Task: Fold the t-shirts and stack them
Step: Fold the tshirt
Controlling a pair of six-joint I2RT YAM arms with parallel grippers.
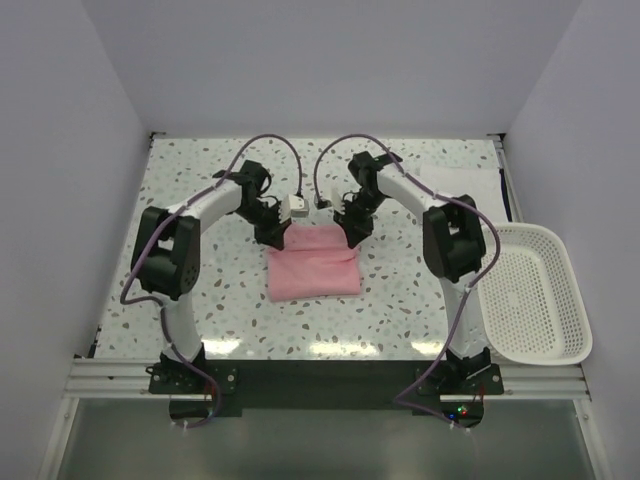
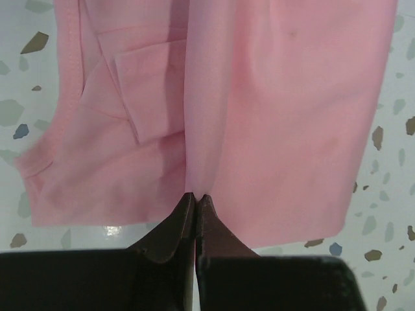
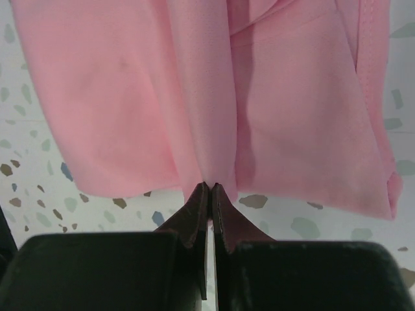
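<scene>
The pale pink t-shirt (image 1: 312,262) lies partly folded on the speckled table, its middle lifted. My left gripper (image 1: 273,236) is shut on the left edge of the pink t-shirt (image 2: 272,116), cloth pinched between the fingertips. My right gripper (image 1: 354,236) is shut on the right edge of the same shirt (image 3: 130,97). A sleeve fold shows in the left wrist view (image 2: 139,97). A white folded t-shirt (image 1: 463,184) lies at the back right of the table.
A white perforated plastic basket (image 1: 535,292) stands off the table's right edge. The table (image 1: 200,290) is speckled terrazzo, with walls close on three sides.
</scene>
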